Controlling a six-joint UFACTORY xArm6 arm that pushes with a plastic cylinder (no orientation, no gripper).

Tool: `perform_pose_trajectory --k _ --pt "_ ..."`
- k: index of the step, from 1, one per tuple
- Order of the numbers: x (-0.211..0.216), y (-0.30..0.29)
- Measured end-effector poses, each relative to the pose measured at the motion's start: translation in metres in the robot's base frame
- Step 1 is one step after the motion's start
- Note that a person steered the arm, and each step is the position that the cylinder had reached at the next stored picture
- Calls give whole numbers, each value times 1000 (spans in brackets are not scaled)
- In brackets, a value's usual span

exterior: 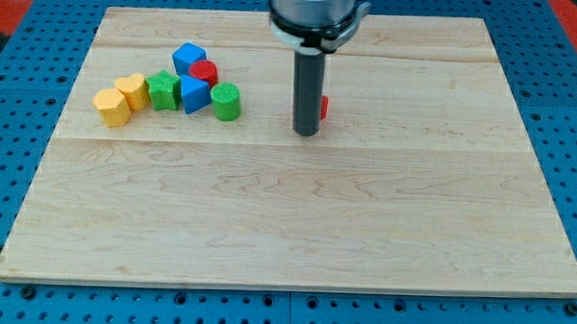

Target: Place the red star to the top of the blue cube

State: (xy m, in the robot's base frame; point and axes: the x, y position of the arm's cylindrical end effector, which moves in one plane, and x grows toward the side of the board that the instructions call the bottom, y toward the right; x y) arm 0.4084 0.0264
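My tip (307, 134) sits mid-board, a bit toward the top edge, w/ a red block (324, 107) (prob the red star, mostly hidden) touching its right side. No jaws here, just a rod. Blue cube (187, 57) is in the cluster toward the top-left corner. Imo swing round to the star's right, then nudge it left along the top edge, slow, w/o clipping the green cylinder (226, 102).

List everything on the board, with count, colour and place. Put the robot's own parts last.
Blue blocks: two, blue, upper left, one above the other.
Red block: one, red, between the blue ones.
Green blocks: two, green, star-like left of the lower blue block, cylinder right of it.
Yellow blocks: two, yellow, far left and.
Red piece: one, red, mostly hidden behind the rod; shape unclear.
Board: one, pale wood.
My tip: dark rod, centre, just in front of the red piece.
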Motion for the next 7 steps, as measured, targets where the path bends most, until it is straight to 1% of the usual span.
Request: perform_pose_trajectory --k 1,2,3,4,7 --pt "-35 26" --pt "-78 22" --pt "-126 -3" --pt "-152 -8" --pt "-153 -13"
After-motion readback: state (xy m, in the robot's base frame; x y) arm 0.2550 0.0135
